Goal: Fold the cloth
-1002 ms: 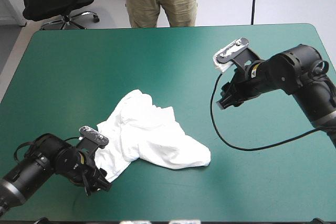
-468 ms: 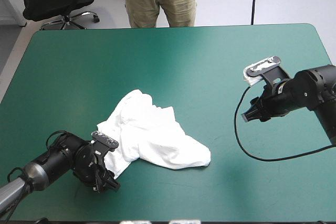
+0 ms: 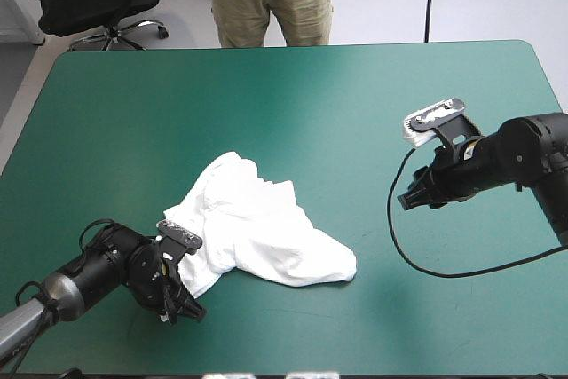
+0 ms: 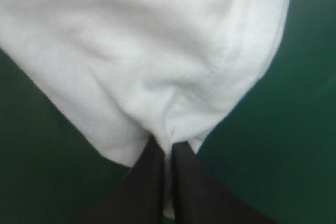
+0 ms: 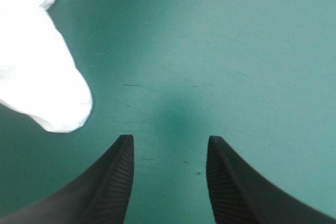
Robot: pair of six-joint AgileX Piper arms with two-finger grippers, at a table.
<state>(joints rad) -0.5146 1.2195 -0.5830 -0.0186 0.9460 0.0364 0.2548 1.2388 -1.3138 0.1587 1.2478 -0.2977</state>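
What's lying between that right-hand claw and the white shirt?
Nothing: only bare teal-green cover separates the right gripper from the T-shirt, as the high view shows. The right wrist view agrees.

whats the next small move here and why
Probably bring the right gripper across to the rounded end of the crumpled T-shirt: it hangs open over bare teal-green cover, touching nothing, while the left gripper is already shut on the T-shirt's edge.
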